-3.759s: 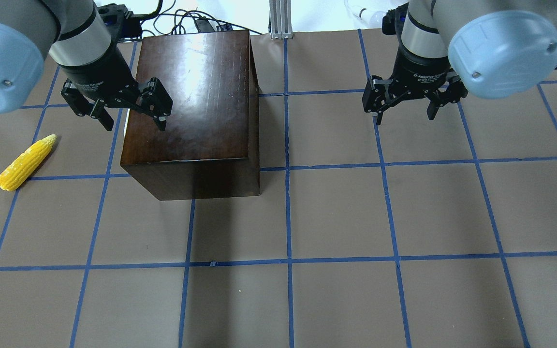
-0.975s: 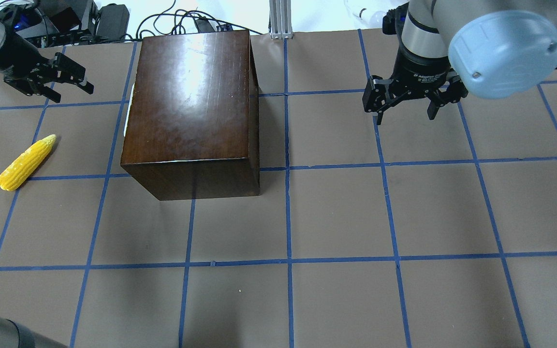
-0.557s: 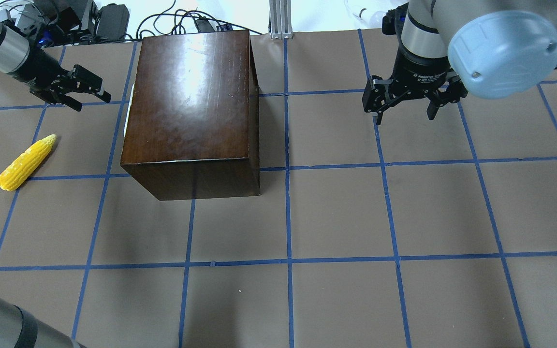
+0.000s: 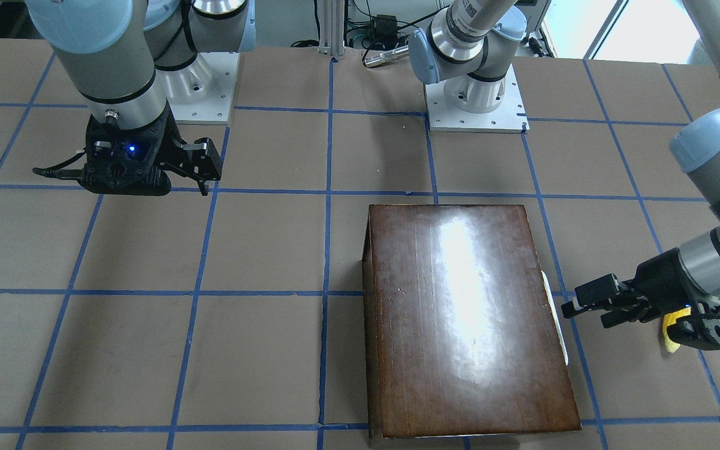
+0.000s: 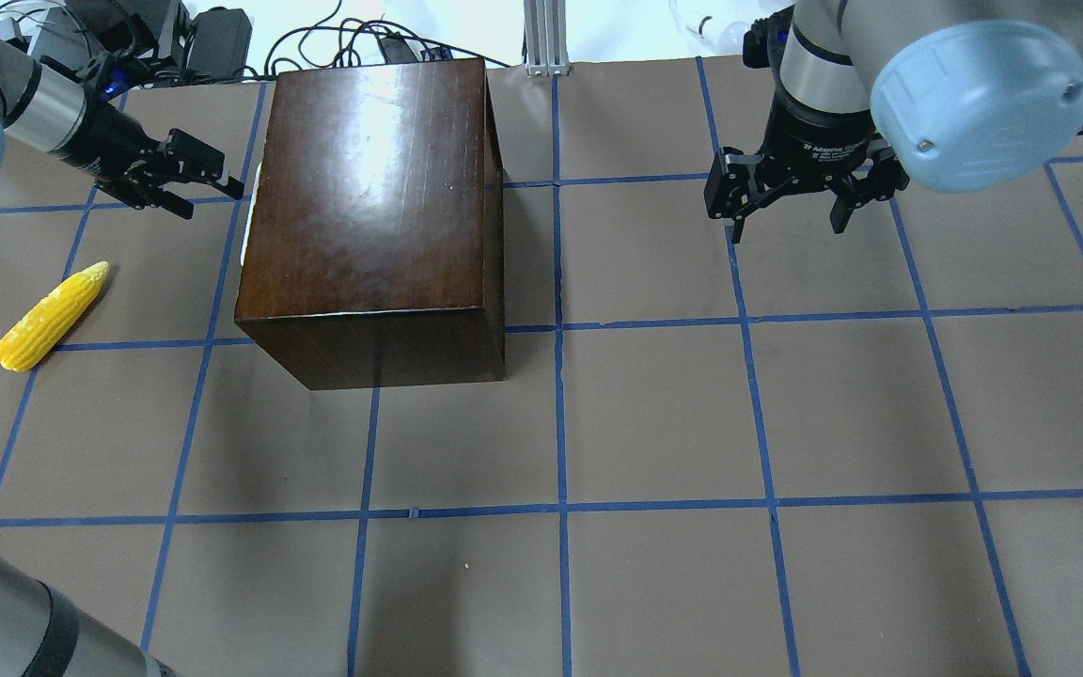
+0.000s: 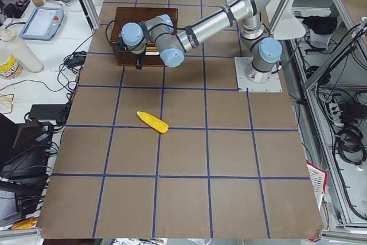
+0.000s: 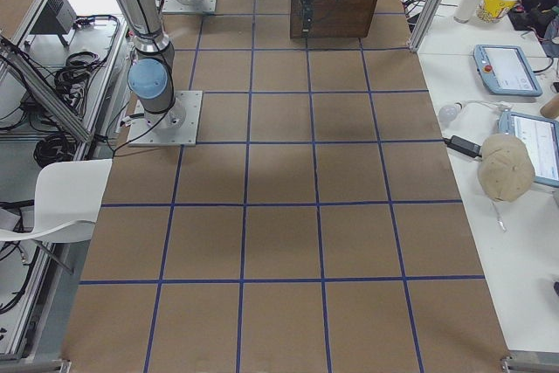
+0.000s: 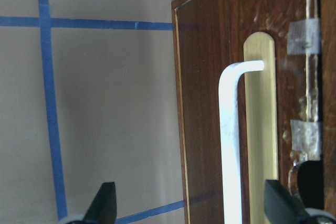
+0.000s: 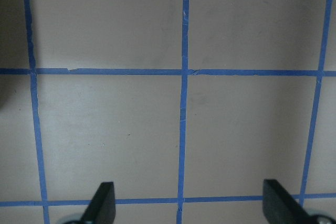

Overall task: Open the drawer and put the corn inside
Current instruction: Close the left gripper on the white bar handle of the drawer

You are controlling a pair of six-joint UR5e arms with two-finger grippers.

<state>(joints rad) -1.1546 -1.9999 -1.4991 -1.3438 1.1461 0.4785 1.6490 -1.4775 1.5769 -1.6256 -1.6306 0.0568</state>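
The glossy dark-brown box stands at the back left of the table. Its drawer is shut; the worn front panel with the whitish handle faces left. My left gripper is open, turned sideways and level with that face, a short way off it. In the left wrist view the handle lies between its fingertips. The yellow corn lies on the table left of the box, in front of the left gripper. My right gripper is open and empty, above bare table at the back right.
Cables and gear and an aluminium post sit just past the table's back edge. The arm bases are bolted on the robot's side. Blue tape lines grid the brown table.
The left gripper left its place over the box's left edge, swung out to the back left, turned sideways, and has moved right toward the drawer front. The right arm, corn and box have not moved.
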